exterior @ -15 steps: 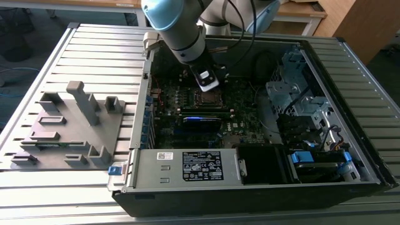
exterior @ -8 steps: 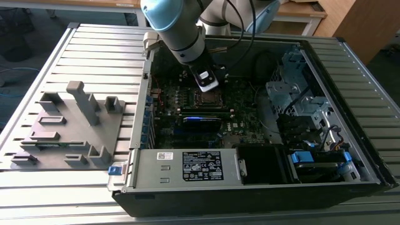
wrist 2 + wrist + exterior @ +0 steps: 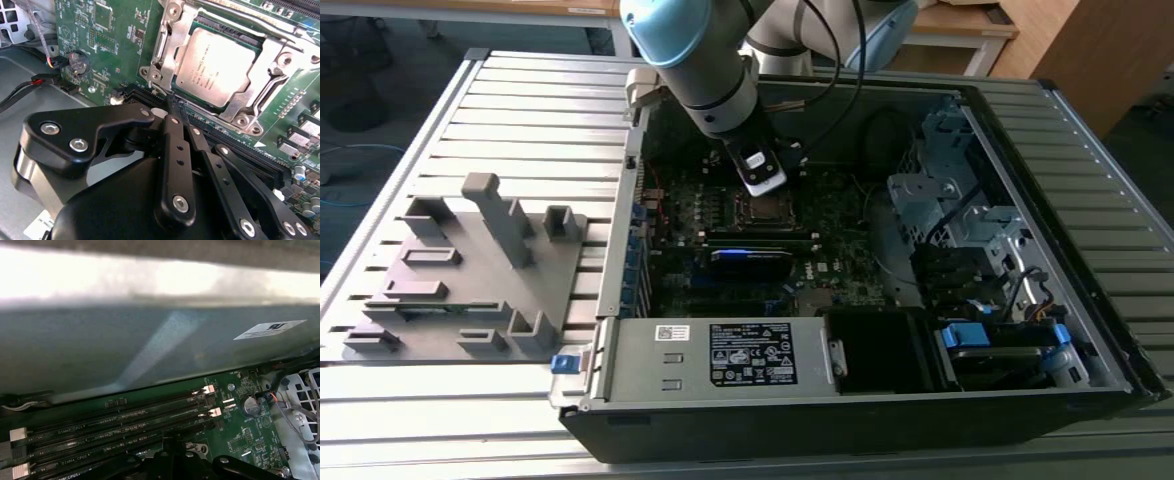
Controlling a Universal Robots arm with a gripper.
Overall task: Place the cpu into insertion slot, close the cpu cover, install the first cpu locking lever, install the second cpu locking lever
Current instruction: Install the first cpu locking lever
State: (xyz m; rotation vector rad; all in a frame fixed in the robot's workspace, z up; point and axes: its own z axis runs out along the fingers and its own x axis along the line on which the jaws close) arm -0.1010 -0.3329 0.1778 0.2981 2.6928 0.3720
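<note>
On my screen the arm [image 3: 700, 60] reaches down into the open computer case [image 3: 1067, 330], which lies on the slatted table [image 3: 534, 100]. The gripper [image 3: 765, 185] hangs just above the socket [image 3: 758, 208] on the green board [image 3: 110, 35].

In the second wrist view I see the gripper [image 3: 173, 102] from behind. Its two black fingers [image 3: 172, 150] are pressed together to one thin tip, and I find no gap between them. I see nothing held between them. The tip stands just beside the near corner of the silver cover [image 3: 161, 47]. I cannot tell if it touches the cover or the board there.

The chip [image 3: 220, 62] sits inside the socket with its grey metal top up. The cover lies flat around it, and the chip shows through the cut-out centre. I cannot tell how the locking levers stand.

On the other side of the tip there is a round coin battery [image 3: 77, 61] on the board, with red and black wires [image 3: 35, 80] near it.

In the first wrist view the long black memory slots [image 3: 125, 420] run across the board below the grey case wall [image 3: 150, 355]. The dark body of the gripper [image 3: 185, 460] is close over them.

In the exterior view a grey plastic fixture [image 3: 467, 270] rests on the table at the exterior view's left, well apart from the gripper.
</note>
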